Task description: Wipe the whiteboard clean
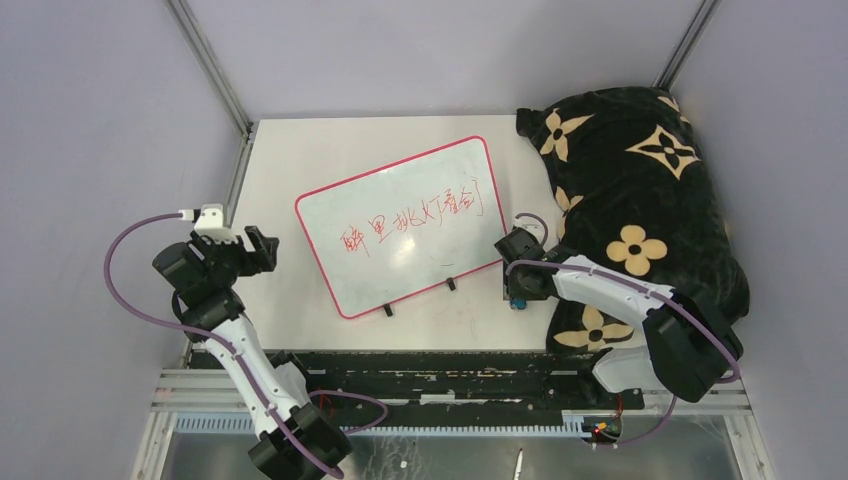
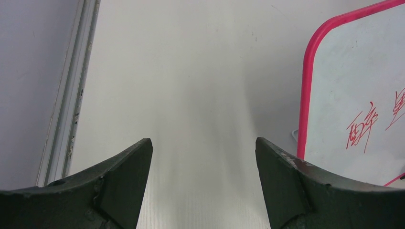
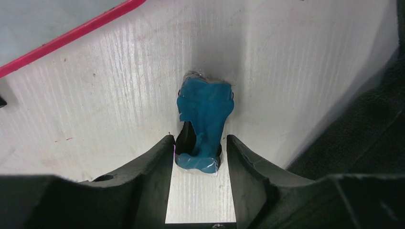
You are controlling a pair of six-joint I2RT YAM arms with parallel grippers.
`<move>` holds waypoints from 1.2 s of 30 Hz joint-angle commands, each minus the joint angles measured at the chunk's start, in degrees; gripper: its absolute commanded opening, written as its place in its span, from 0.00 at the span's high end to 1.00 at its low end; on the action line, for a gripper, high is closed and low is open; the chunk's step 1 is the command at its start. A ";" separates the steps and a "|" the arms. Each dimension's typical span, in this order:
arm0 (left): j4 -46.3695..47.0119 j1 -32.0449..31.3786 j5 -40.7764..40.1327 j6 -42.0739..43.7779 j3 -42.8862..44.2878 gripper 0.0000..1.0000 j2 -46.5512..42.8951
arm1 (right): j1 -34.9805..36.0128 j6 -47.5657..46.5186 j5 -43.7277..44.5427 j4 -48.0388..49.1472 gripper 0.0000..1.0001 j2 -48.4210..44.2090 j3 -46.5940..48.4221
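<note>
Whiteboard [image 1: 390, 272], red-bordered white rectangular board, red writing [image 1: 410, 222] unerased: right claw [image 3: 200, 140] straddles blue crumpled wiper [image 3: 205, 105], grip uncertain; left claw [image 2: 203, 140] gapes empty; next, clamp and lift.

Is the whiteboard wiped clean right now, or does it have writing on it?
Written on: red handwritten characters run across the middle of the whiteboard in the top view, and the left wrist view shows some too.

Whiteboard [image 1: 400, 265] w/ thin red border is propped up on white surface [image 1: 290, 160], skewed at an angle, showing red handwriting across mid; 2 black clips sitting along near edge.
</note>
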 commanded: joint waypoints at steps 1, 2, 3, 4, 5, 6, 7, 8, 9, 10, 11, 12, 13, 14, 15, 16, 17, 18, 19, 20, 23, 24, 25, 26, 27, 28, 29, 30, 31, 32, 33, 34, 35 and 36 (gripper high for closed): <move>-0.15 0.09 1.80 1.52 2.99 0.15 -1.11 | -0.25 -0.61 0.77 2.71 0.49 1.84 1.31; -0.22 0.12 1.80 1.50 3.08 0.15 -1.15 | -0.22 -0.45 1.02 2.75 0.50 2.19 1.30; -0.31 0.09 1.82 1.53 3.07 0.15 -1.23 | -0.22 -0.23 1.36 2.80 0.51 2.33 1.31; -0.32 0.08 1.79 1.51 3.04 0.15 -1.35 | -0.23 -0.04 1.57 2.88 0.52 2.29 1.16; -0.37 0.03 1.80 1.55 3.01 0.15 -1.42 | -0.21 0.18 1.89 2.88 0.52 2.21 1.09; -0.39 0.05 1.80 1.52 2.93 0.15 -1.52 | -0.28 0.39 2.27 2.93 0.54 2.13 1.05; -0.41 0.10 1.78 1.50 2.91 0.15 -1.66 | -0.27 0.57 2.66 2.87 0.56 2.11 1.04; -0.41 0.08 1.80 1.42 2.91 0.15 -1.72 | -0.27 0.69 3.02 2.84 0.59 2.17 1.04; -0.41 0.08 1.80 1.41 2.91 0.15 -1.76 | -0.29 0.84 3.22 2.84 0.60 2.28 1.04; -0.41 0.12 1.80 1.42 2.91 0.15 -1.83 | -0.32 0.97 3.29 2.88 0.63 2.52 1.11; -0.41 0.12 1.78 1.39 2.91 0.15 -1.92 | -0.32 0.96 3.24 3.05 0.67 2.90 1.13; -0.40 0.06 1.80 1.44 2.91 0.15 -1.95 | -0.33 0.98 3.11 3.26 0.71 3.24 1.17; -0.41 0.07 1.80 1.47 2.91 0.15 -2.03 | -0.35 0.94 2.85 3.33 0.75 3.70 1.26; -0.41 0.12 1.80 1.49 2.91 0.15 -1.96 | -0.30 0.85 2.60 3.43 0.79 3.97 1.30; -0.37 0.12 1.80 1.60 2.98 0.15 -1.95 | -0.30 0.77 2.28 3.57 0.86 4.31 1.31; -0.36 0.07 1.70 1.57 3.06 0.15 -1.90 | -0.32 0.73 1.94 3.77 0.92 4.38 1.24; -0.41 0.14 1.64 1.62 3.16 0.15 -1.76 | -0.30 0.60 1.57 4.01 0.98 4.23 1.08; -0.41 0.13 1.56 1.64 3.28 0.15 -1.70 | -0.30 0.51 1.35 4.02 1.00 4.00 0.93; -0.41 0.09 1.59 1.58 3.43 0.15 -1.62 | -0.30 0.46 1.22 3.88 1.00 3.69 0.83; -0.41 0.10 1.54 1.57 3.58 0.15 -1.51 | -0.23 0.15 0.86 3.81 1.00 2.98 0.62; -0.41 0.10 1.63 0.93 4.45 0.15 -0.81 | -0.02 -0.62 -1.28 5.21 1.00 -1.73 -1.31; -0.41 0.08 1.93 0.59 4.83 0.15 -0.44 | 0.11 -0.86 -1.36 5.25 1.00 -3.84 -2.00; -0.39 0.08 2.32 0.16 5.22 0.15 -0.11 | 0.20 -0.94 -0.98 4.84 0.99 -5.86 -2.59; -0.41 0.12 2.89 -0.53 5.76 0.15 0.40 | 0.31 -1.09 -0.16 3.89 1.00 -9.14 -3.09; -0.37 0.07 3.20 -0.85 6.07 0.15 0.56 | 0.36 -1.27 0.20 3.03 1.00 -10.54 -3.20; -0.10 0.05 3.39 -1.49 6.32 0.15 0.82 | 0.43 -1.44 0.59 2.14 0.99 -12.40 -3.33; -0.02 0.13 3.57 -1.90 6.69 0.15 1.02 | 0.44 -1.72 0.72 1.45 0.99 -14.37 -3.40; 0.16 0.15 3.86 -2.37 6.91 0.15 1.27 | 0.51 -1.88 0.81 0.69 0.99 -15.94 -3.56; 0.22 0.09 3.97 -2.72 7.21 0.15 1.56 | 0.62 -2.03 0.93 0.06 0.99 -17.61 -3.73; 0.28 0.08 4.00 -3.08 7.47 0.15 1.72 | 0.65 -2.15 1.01 -0.61 0.99 -18.94 -3.76; 0.27 0.08 4.14 -3.35 7.77 0.15 1.92 | 0.67 -2.32 1.02 -1.33 0.99 -20.00 -3.74; 0.26 0.10 4.22 -3.62 7.95 0.15 1.96 | 0.66 -2.45 0.95 -1.90 0.99 -21.25 -3.71; 0.22 0.08 4.26 -3.80 8.14 0.15 1.97 | 0.67 -2.55 0.82 -2.46 0.99 -21.83 -3.66; 0.20 0.10 4.34 -4.10 8.30 0.15 1.96 | 0.60 -2.68 0.53 -2.84 0.99 -22.52 -3.72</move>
